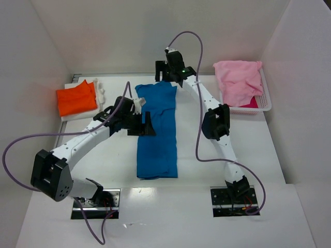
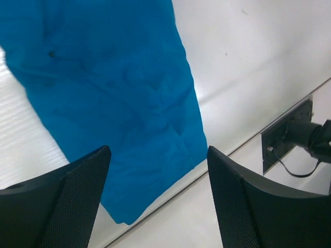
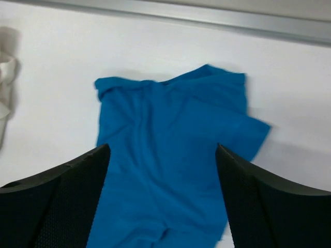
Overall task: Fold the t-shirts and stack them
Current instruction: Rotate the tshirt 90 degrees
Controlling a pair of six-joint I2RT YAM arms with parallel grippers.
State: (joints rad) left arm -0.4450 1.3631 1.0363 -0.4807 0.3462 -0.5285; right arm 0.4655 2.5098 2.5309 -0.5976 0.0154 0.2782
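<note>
A bright blue t-shirt [image 1: 156, 132] lies folded into a long strip down the middle of the table. My left gripper [image 1: 146, 124] hovers at its left edge, open with nothing between the fingers; the left wrist view shows the shirt's near end [image 2: 114, 88]. My right gripper [image 1: 166, 75] hangs over the shirt's far end, also open and empty. In the right wrist view the blue shirt [image 3: 170, 160] lies under the right gripper [image 3: 161, 147], a sleeve sticking out to the right. A folded orange t-shirt [image 1: 76, 99] rests at the left. A pale pink t-shirt [image 1: 237, 80] is heaped in the basket.
The white plastic basket [image 1: 262, 106] stands at the back right, something magenta under the pink shirt. A white cloth [image 1: 99, 88] lies under and beside the orange shirt. White walls enclose the table on three sides. The right arm's base plate [image 2: 292, 132] sits at the near edge.
</note>
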